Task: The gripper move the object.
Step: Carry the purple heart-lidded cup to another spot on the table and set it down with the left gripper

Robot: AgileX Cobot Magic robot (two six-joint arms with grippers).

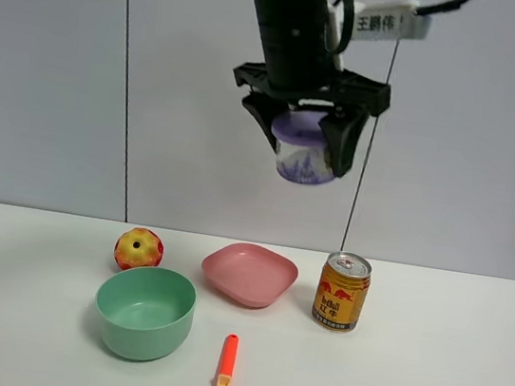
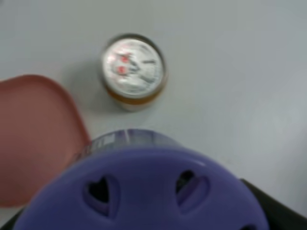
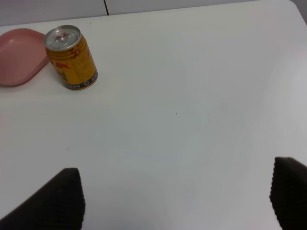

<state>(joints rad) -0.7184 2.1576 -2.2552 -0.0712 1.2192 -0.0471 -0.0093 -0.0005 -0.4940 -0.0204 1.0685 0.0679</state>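
Note:
My left gripper (image 1: 307, 150), a black claw on a thick black arm with a white tag, is shut on the object (image 1: 302, 166), a squat round container with a lavender lid and floral body. It holds it high in the air, above the pink plate and the gold can. In the left wrist view the slotted lavender lid (image 2: 144, 191) fills the lower frame, with a dark finger (image 2: 280, 211) at its side. My right gripper (image 3: 177, 201) is open and empty, low over bare table; it is out of the exterior view.
On the white table (image 1: 443, 373) stand a gold drink can (image 1: 342, 291) (image 2: 133, 69) (image 3: 71, 57), a pink plate (image 1: 249, 273) (image 2: 33, 134) (image 3: 19, 55), a red-yellow apple (image 1: 138, 249) and a green bowl (image 1: 144, 311). An orange-handled tool (image 1: 225, 371) lies near the front edge.

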